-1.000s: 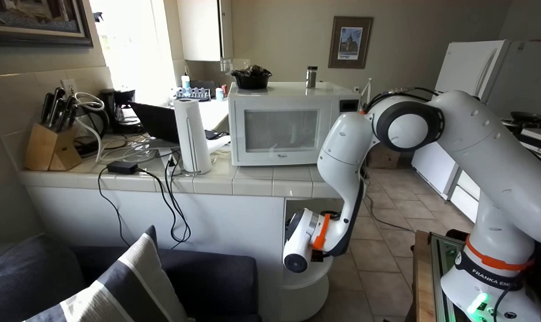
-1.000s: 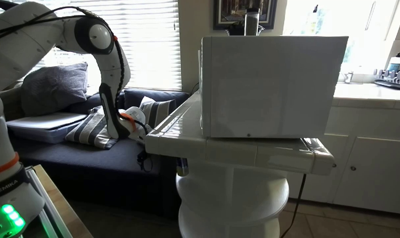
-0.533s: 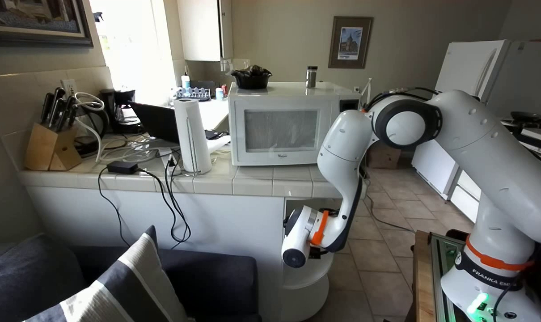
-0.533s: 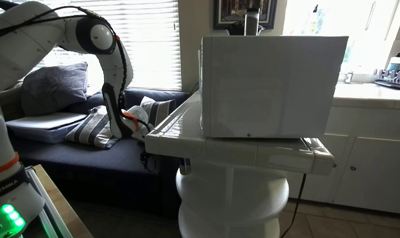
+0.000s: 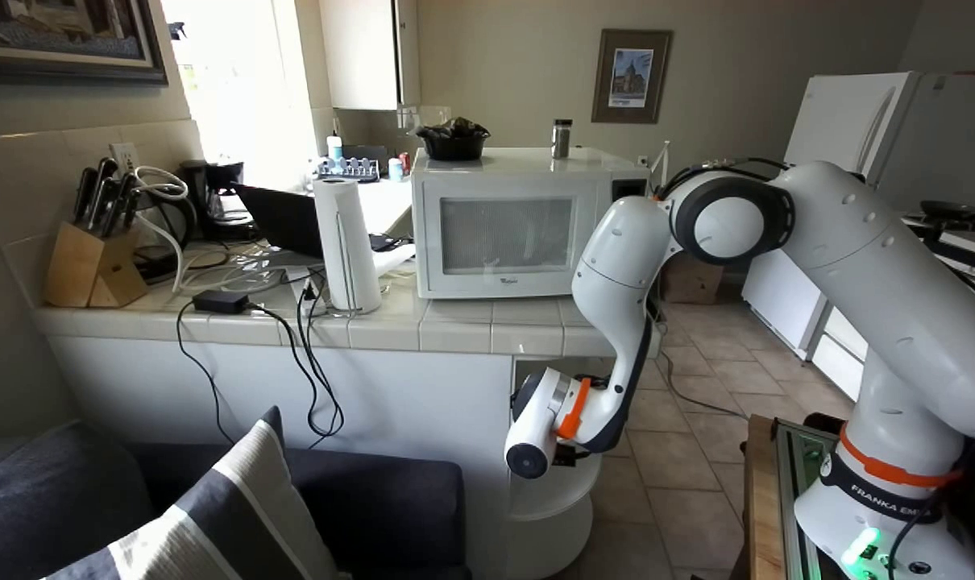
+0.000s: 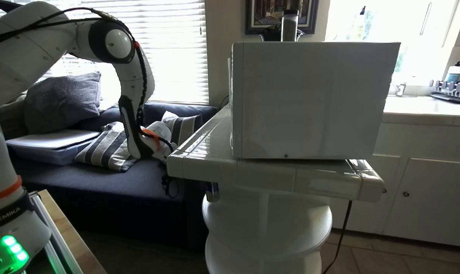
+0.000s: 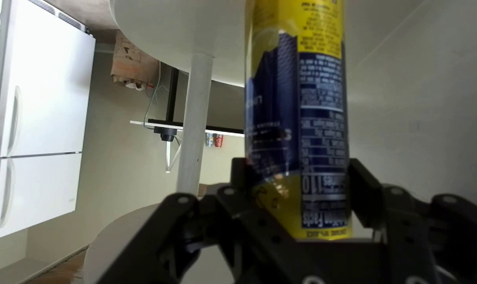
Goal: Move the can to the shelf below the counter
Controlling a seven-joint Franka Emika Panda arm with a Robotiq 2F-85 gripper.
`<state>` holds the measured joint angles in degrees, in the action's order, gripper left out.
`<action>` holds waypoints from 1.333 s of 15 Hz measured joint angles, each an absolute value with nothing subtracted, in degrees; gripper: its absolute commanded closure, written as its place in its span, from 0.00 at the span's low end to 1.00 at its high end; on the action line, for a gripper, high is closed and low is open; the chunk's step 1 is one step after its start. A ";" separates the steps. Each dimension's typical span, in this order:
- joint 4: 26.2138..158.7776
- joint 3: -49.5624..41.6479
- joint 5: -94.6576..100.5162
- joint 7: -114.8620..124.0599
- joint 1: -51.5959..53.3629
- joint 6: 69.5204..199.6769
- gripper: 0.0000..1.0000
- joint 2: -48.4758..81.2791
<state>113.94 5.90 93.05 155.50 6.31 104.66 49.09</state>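
Gripper [image 7: 296, 171] has the can [image 7: 299, 114] pinched at 10 o'clock of the shelf [image 6: 291, 230] in an exterior view (touching? can't tell). Counter [image 6: 264, 173] overhead at 12, couch [image 6: 100, 186] at 9; wrist view, white post [image 7: 194, 130] at 9.

can [image 7: 297, 118]: cut off by the top edge of the wrist view; small print blurred; in an exterior view its upper part hides behind the bench [image 6: 266, 176]
tool [image 7: 297, 171]: cut off by the bottom edge of the wrist view; mostly hidden in both exterior views
shelf [image 5: 566, 489]: partly covered by the arm [image 5: 826, 217] in an exterior view; whether the can touches it cannot be told
laptop [image 5: 278, 221]: partly hidden behind the paper-towel roll [image 5: 348, 250]
bowl [image 6: 270, 34]: nearly all hidden in an exterior view by the microwave [image 6: 313, 101] and the jar [image 6: 289, 27]
striped cushion [image 5: 221, 507]: cut off below in an exterior view
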 measured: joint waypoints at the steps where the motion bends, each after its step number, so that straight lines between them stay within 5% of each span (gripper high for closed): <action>1: 113.86 6.02 92.86 155.50 6.19 104.66 0.62 49.12; 5: 113.08 6.40 91.94 155.50 5.93 104.81 0.58 49.77; 6: 112.74 6.49 91.54 155.50 5.92 104.86 0.35 50.03; 7: 112.45 6.56 91.13 155.50 5.92 104.86 0.25 50.26; 11: 111.81 6.70 89.62 155.50 5.90 104.91 0.01 50.76; 20: 111.84 6.48 87.99 155.50 5.55 104.91 0.00 50.96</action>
